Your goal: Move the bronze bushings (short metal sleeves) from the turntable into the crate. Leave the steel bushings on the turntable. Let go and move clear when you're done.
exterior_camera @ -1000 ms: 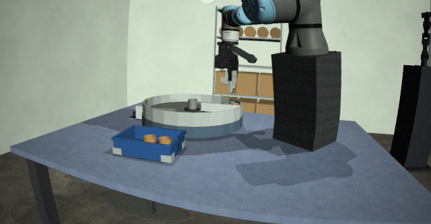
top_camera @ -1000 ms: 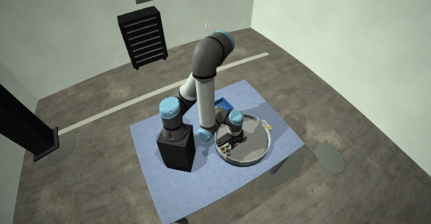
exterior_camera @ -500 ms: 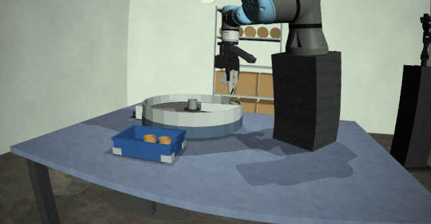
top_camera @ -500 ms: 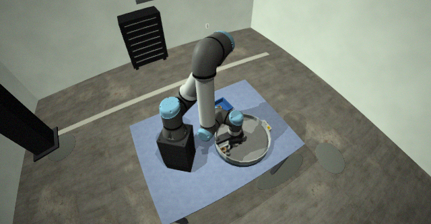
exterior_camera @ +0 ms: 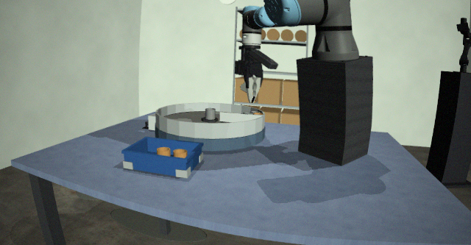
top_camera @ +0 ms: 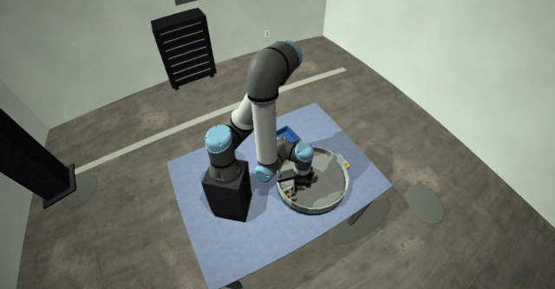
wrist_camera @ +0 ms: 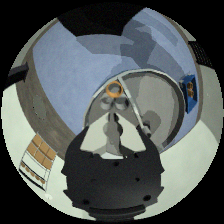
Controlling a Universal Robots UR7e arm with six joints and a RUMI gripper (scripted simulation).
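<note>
The round turntable (top_camera: 313, 180) stands on the blue table. In the wrist view a bronze bushing (wrist_camera: 114, 89) lies near the rim, with two grey steel bushings (wrist_camera: 106, 102) close beside it. My gripper (exterior_camera: 253, 98) hangs well above the far side of the turntable (exterior_camera: 210, 121), fingers pointing down and shut with nothing between them. In the wrist view the fingertips (wrist_camera: 114, 119) show just short of the bushings. The blue crate (exterior_camera: 162, 157) sits in front of the turntable and holds two bronze bushings (exterior_camera: 163, 151). A grey cylinder (exterior_camera: 210, 113) stands at the turntable's middle.
The arm's black pedestal (exterior_camera: 333, 109) stands on the table to the right of the turntable. The turntable has a raised rim all round. A shelf rack with boxes (exterior_camera: 272, 87) stands behind the table. The crate also shows in the wrist view (wrist_camera: 190, 86).
</note>
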